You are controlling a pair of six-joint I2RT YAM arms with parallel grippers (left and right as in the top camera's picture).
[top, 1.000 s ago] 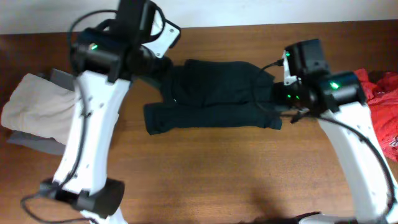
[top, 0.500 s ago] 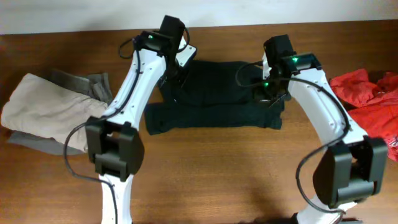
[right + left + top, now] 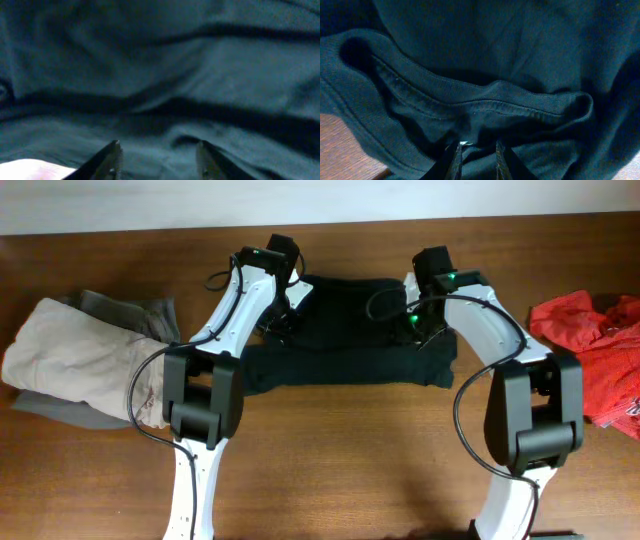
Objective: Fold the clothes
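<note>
Overhead, the arms hide both grips. The left hand (image 3: 476,162) sits narrow at the shirt (image 3: 345,345) collar, hold unclear; the right hand (image 3: 159,161) gapes over cloth. The desk (image 3: 350,450) shows past the near hem.

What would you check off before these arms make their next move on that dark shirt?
1. Both grippers over the shirt: ok. The left gripper and right gripper hang above its two sides.
2. Right gripper open: ok, fingers wide apart.
3. Left gripper gripping cloth: cannot tell. Its fingers are close and the fabric between them is too dark.
4. Shirt smooth: not ok, ridges and a bunched hem.
5. Beige clothes and red garment apart from the shirt: ok.
</note>
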